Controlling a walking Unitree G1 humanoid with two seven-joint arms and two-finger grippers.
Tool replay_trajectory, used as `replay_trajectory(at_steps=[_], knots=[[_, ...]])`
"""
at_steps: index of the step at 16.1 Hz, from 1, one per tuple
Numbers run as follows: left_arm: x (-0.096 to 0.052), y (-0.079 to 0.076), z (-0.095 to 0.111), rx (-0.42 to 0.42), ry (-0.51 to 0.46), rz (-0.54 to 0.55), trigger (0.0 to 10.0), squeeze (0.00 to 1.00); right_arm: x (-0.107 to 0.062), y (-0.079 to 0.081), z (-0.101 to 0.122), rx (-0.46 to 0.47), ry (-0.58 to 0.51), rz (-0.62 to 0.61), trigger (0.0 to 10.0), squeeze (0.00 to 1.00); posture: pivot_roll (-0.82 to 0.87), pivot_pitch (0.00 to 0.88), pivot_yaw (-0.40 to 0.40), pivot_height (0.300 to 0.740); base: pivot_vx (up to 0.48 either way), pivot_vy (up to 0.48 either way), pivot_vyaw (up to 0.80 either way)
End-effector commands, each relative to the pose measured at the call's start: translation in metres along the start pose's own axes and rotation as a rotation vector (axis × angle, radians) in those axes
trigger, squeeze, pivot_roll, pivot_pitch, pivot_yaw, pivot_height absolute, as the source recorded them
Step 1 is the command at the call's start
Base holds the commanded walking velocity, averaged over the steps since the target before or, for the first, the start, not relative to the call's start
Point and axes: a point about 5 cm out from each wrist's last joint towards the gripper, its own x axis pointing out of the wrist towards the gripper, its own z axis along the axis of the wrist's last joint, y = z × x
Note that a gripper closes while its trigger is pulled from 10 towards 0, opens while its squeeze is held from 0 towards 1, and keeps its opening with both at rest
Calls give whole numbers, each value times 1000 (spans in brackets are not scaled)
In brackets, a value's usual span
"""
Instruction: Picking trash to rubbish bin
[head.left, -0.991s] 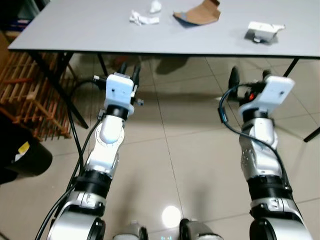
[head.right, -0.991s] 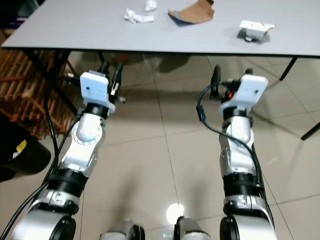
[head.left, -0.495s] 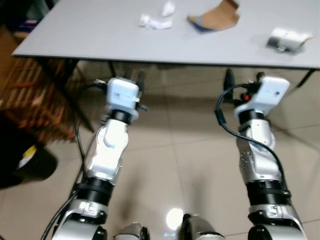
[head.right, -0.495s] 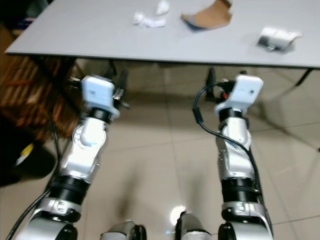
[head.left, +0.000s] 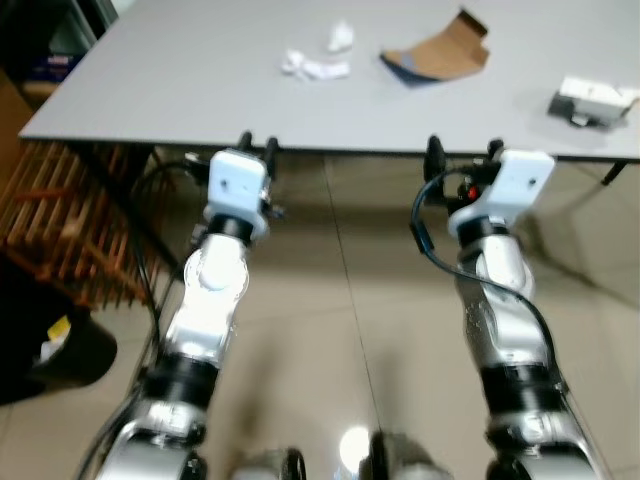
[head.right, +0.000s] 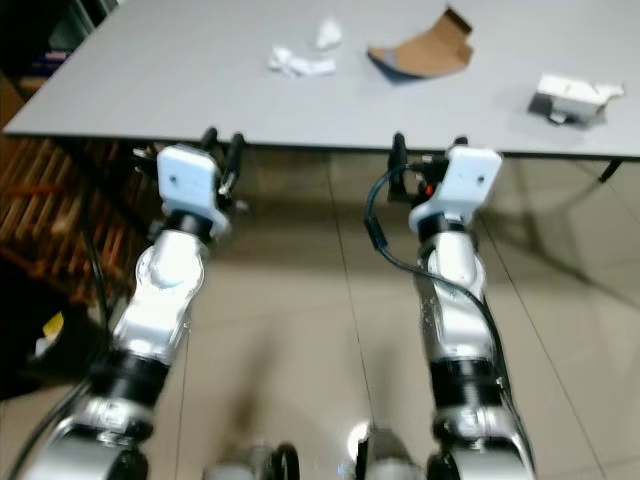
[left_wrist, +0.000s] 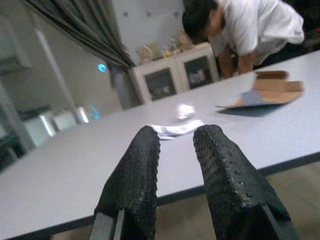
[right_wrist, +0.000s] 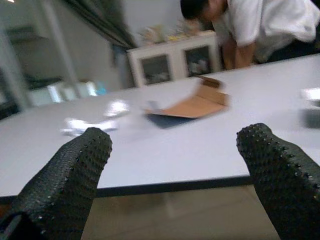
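The broad grey counter (head.left: 180, 70) stretches ahead of me, its near edge just beyond both my arms. My left end effector (left_wrist: 175, 150) is raised at that edge with its black fingers close together, nothing between them. My right end effector (right_wrist: 175, 155) sits at the same edge to the right, fingers wide apart and empty. Far across the counter lies a torn brown cardboard piece (head.left: 440, 52), ahead and slightly left of my right end effector. At the far right rests a small white crumpled box (head.left: 592, 100). Two crumpled white paper scraps (head.left: 316, 67) lie ahead of my left end effector, well apart from it. A person in a white shirt (left_wrist: 250, 25) bends over the far side.
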Motion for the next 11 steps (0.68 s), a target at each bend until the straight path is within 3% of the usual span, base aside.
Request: replay_trajectory(at_steps=[1,11], knots=[[-1,6,2,12,-7,3,10000,0,2,4,7,11,-24,11,10000,0,-33,169,63,740,416,0,0],[1,4,5,10,-6,-5,10000,0,2,7,8,22,-14,18,10000,0,-27,189,56,740,414,0,0]])
